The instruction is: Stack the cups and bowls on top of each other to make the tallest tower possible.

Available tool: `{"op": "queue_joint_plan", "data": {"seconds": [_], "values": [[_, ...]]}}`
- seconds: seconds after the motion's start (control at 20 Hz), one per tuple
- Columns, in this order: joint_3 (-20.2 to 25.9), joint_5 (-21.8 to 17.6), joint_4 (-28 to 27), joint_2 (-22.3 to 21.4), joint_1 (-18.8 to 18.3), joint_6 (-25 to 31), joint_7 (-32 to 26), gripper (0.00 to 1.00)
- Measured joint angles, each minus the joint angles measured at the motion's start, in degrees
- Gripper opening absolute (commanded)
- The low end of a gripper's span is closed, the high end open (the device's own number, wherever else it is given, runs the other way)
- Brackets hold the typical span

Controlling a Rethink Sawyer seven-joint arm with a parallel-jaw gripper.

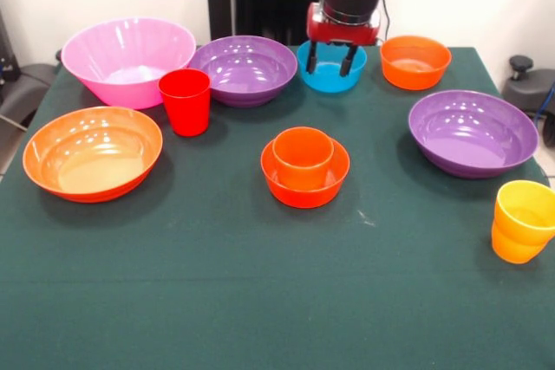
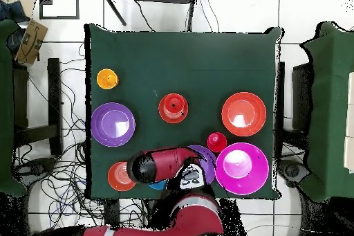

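An orange cup (image 1: pixel 303 155) stands upright inside a small orange bowl (image 1: pixel 305 181) at the table's middle; this pile also shows in the overhead view (image 2: pixel 173 108). My gripper (image 1: pixel 329 60) is open at the far side, with both fingers hanging down into or just above the blue bowl (image 1: pixel 332 77). I cannot tell if they touch it. In the overhead view my arm (image 2: pixel 155 166) hides the gripper and most of the blue bowl (image 2: pixel 157 185). A red cup (image 1: pixel 185 101) and a yellow-orange cup (image 1: pixel 523 221) stand alone.
A large pink bowl (image 1: pixel 128 58) and a large orange bowl (image 1: pixel 93 152) are at the left. One purple bowl (image 1: pixel 244 68) sits left of the blue bowl, another purple bowl (image 1: pixel 473 132) at the right. A second small orange bowl (image 1: pixel 415 61) is at the far right.
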Motion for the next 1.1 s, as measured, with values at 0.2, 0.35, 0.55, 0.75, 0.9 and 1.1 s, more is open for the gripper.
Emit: {"op": "queue_joint_plan", "data": {"seconds": [0.2, 0.35, 0.55, 0.75, 0.9, 1.1], "values": [[-1.49, 1.79, 0.71, -0.26, 1.33, -0.02, 1.85, 1.00], [-2.50, 3.54, 1.91, -0.70, 2.52, -0.01, 3.95, 1.00], [-3.30, 5.98, 3.97, -1.40, 3.17, -0.33, 6.60, 1.00], [-3.48, 9.48, 7.34, -1.62, 3.09, -3.10, 10.76, 1.00], [-3.43, 11.42, 9.65, -1.32, 2.81, -6.09, 13.55, 1.00], [-2.94, 12.89, 12.89, -0.72, 1.41, -11.50, 17.32, 1.00]]}}
